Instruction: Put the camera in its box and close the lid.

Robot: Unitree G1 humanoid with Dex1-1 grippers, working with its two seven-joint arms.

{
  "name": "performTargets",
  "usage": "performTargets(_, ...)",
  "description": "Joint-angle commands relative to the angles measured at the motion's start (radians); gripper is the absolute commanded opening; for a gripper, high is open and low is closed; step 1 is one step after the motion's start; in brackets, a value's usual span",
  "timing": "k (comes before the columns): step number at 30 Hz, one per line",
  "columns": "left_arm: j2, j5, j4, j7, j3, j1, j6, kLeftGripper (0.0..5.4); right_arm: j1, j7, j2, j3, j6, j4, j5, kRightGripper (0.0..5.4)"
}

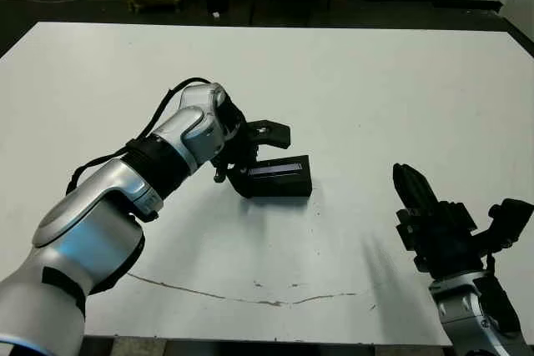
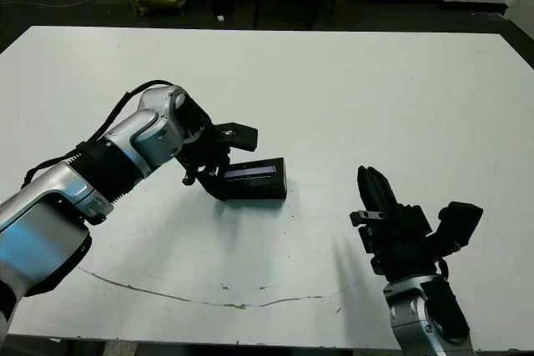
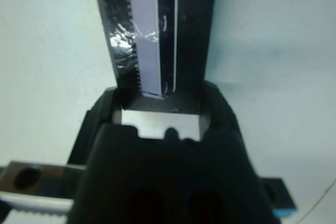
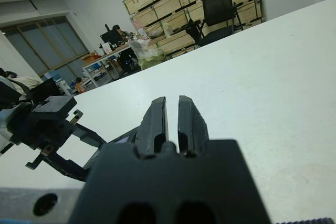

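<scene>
right pincer [image 1: 415,189] closed, empty; left pincer [image 1: 250,156] grips black lid [image 1: 279,175] with silvery-purple strip.

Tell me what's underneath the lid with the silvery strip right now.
The lid covers what is beneath it: only a black side wall, seemingly the box, shows on the table. The inside and any camera cannot be seen. The left gripper is at its end.
</scene>
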Motion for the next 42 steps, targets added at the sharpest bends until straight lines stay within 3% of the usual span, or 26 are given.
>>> performTargets(1,-0.099,-0.019,0.029,0.01,-0.033,0.062,-0.03,1.92,0.006,-0.009,-0.006,0.001,0.009,0.008,-0.014,0.0)
performTargets(11,-0.152,-0.004,0.059,0.023,-0.018,0.034,0.039,1.92,-0.001,-0.007,-0.005,-0.001,0.017,0.015,0.005,0.0)
performTargets(18,-0.152,0.005,0.024,0.001,-0.027,0.04,0.032,1.91,0.0,-0.039,-0.002,0.005,0.047,-0.011,0.004,0.0)
performTargets(20,-0.145,-0.001,0.017,-0.022,-0.034,0.043,-0.022,1.91,0.001,-0.031,-0.004,0.004,0.041,-0.002,0.005,0.0)
performTargets(31,-0.094,0.051,-0.066,-0.019,-0.09,0.073,-0.23,4.57,0.002,-0.012,0.0,0.004,0.021,0.02,-0.004,0.0)
performTargets(34,-0.083,0.058,-0.071,-0.005,-0.08,0.09,-0.231,5.25,0.002,-0.007,-0.008,0.004,0.026,0.016,-0.004,0.0)
performTargets(42,-0.023,0.095,-0.028,0.015,-0.099,0.119,-0.326,5.38,-0.003,0.03,-0.026,-0.004,0.017,0.034,0.008,0.0)
